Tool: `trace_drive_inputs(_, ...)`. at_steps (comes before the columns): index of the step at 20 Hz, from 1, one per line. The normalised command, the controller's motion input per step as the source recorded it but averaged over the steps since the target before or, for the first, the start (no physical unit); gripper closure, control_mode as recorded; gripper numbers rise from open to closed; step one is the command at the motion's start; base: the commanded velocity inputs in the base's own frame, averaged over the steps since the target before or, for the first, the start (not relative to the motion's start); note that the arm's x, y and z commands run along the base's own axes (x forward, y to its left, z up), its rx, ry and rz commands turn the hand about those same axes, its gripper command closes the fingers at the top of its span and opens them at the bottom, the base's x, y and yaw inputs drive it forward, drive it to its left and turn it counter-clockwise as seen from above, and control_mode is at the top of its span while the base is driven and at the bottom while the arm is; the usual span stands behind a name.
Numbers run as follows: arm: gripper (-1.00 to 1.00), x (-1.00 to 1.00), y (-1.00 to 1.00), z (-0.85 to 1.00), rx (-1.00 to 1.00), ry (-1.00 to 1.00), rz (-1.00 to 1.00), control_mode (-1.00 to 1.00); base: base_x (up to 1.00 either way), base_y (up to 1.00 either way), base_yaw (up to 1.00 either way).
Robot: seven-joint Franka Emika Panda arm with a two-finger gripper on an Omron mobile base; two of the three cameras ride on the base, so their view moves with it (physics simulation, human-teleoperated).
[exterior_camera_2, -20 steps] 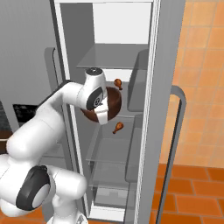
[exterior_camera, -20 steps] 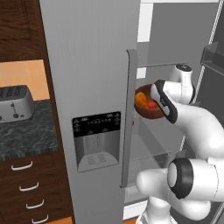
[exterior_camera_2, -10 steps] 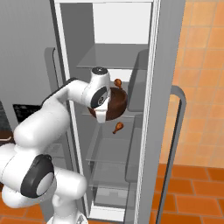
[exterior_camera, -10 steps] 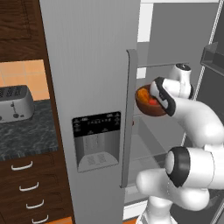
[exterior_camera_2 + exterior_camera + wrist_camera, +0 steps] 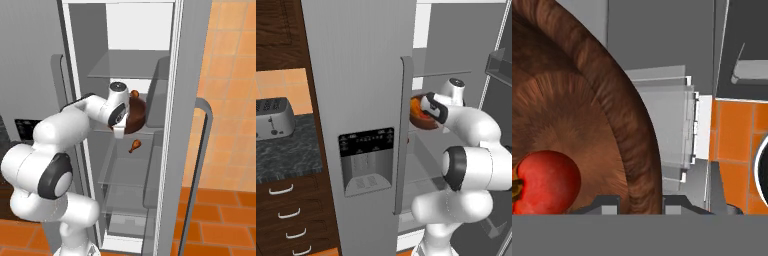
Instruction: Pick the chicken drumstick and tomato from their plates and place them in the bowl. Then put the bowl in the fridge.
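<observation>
My gripper (image 5: pixel 641 204) is shut on the rim of the dark brown wooden bowl (image 5: pixel 572 115), one finger inside and one outside. The red tomato (image 5: pixel 544 182) lies inside the bowl near the fingers. In the left base view the bowl (image 5: pixel 421 114) hangs tilted just past the edge of the shut door of the fridge (image 5: pixel 356 75). Its mouth shows red and a golden-orange patch that looks like the chicken drumstick (image 5: pixel 415 104). In the right base view the gripper (image 5: pixel 120 127) holds the bowl (image 5: pixel 137 117) over a glass shelf inside the open fridge (image 5: pixel 130 35). The plates are out of view.
A small golden-brown drumstick-shaped piece (image 5: pixel 135 146) lies at the shelf below the bowl, and a brown knob (image 5: pixel 134 93) shows just above the rim. The open door with its bins (image 5: pixel 498 65) and handle (image 5: pixel 205 145) stands to the right. A toaster (image 5: pixel 273 117) sits on the dark counter at left.
The arm has stretched further into the fridge, carrying the bowl deeper over the shelf. The gripper has stayed shut on the rim.
</observation>
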Motion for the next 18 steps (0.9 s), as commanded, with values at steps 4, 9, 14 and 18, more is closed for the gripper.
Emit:
trace_drive_inputs(4,1.0,0.69,0.0,-0.08,0.0,-0.06,0.0,-1.0,0.0,0.0,0.0)
trace_drive_inputs(9,1.0,0.37,0.0,-0.17,0.0,-0.03,0.0,-1.0,0.0,0.0,0.0)
trace_drive_inputs(14,1.0,0.2,-0.12,-0.19,0.03,0.0,0.0,-1.0,0.0,0.0,0.0)
trace_drive_inputs(18,1.0,0.2,-0.06,-0.16,0.03,0.0,0.0,-1.0,0.0,0.0,0.0)
